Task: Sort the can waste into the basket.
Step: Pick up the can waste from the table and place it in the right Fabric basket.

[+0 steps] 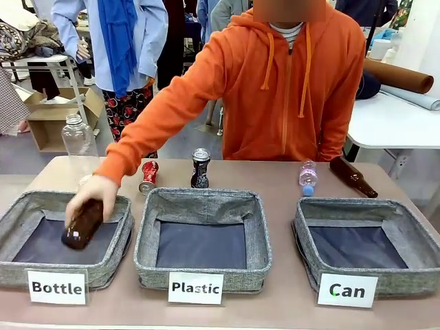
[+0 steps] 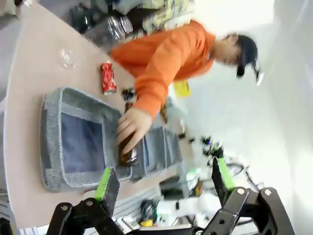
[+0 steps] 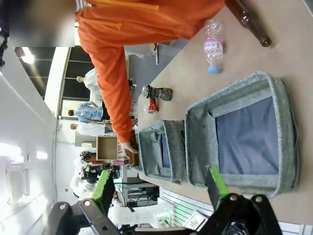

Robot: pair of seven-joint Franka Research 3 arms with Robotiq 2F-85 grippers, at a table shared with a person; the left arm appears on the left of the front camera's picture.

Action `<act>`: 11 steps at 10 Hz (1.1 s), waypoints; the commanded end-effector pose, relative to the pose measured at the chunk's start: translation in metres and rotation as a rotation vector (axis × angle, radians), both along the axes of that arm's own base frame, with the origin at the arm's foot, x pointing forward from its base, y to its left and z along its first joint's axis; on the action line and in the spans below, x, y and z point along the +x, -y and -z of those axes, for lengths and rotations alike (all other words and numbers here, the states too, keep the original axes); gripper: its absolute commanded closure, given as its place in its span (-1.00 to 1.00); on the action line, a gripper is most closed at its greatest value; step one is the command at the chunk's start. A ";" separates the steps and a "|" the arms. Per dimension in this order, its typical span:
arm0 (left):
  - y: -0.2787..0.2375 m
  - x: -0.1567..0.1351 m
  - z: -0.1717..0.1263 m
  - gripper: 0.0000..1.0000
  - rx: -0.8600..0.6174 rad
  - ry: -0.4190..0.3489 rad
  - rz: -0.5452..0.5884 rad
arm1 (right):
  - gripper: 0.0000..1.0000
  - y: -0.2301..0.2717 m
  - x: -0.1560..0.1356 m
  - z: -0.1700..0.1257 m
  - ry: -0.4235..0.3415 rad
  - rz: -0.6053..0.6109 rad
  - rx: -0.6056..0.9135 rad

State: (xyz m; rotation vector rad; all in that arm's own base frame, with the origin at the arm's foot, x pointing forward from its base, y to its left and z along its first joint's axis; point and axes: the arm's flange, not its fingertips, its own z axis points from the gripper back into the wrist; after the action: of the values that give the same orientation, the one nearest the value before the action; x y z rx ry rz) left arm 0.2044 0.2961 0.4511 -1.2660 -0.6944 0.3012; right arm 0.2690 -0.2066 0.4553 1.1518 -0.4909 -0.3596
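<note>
Two cans, front view: red can (image 1: 148, 176) and black can (image 1: 200, 168) stand at the table's (image 1: 275, 185) far side, beyond the "Plastic" basket (image 1: 203, 201) and well apart from the "Can" basket (image 1: 302, 237), which holds nothing.
Person's hand, front view: hand (image 1: 93, 192) holds a brown bottle (image 1: 82, 225) inside the "Bottle" basket (image 1: 20, 206), apparently sorting the glass.
Left gripper, left wrist view: left gripper (image 2: 165, 178) spread wide and empty, raised clear of that hand.
Right gripper, right wrist view: right gripper (image 3: 160, 186) gaping and empty, held back on the near side of the "Can" basket, probably waiting to fetch cans.
</note>
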 end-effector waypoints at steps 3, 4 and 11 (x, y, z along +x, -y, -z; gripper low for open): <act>0.014 0.000 0.027 -1.00 -0.098 0.088 -0.069 | -1.00 0.001 0.002 0.000 0.038 -0.004 0.006; 0.020 0.000 0.022 -1.00 -0.081 0.089 -0.064 | -1.00 0.001 0.002 0.000 0.038 -0.004 0.006; 0.097 0.062 -0.018 -1.00 0.152 0.023 0.156 | -1.00 0.001 0.002 0.000 0.038 -0.004 0.006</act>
State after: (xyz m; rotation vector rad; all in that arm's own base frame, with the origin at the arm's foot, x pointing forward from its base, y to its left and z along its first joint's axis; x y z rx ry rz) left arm 0.2593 0.2268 0.4546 -1.2446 -0.6667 0.1660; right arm 0.2690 -0.2064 0.4554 1.1515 -0.4905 -0.3579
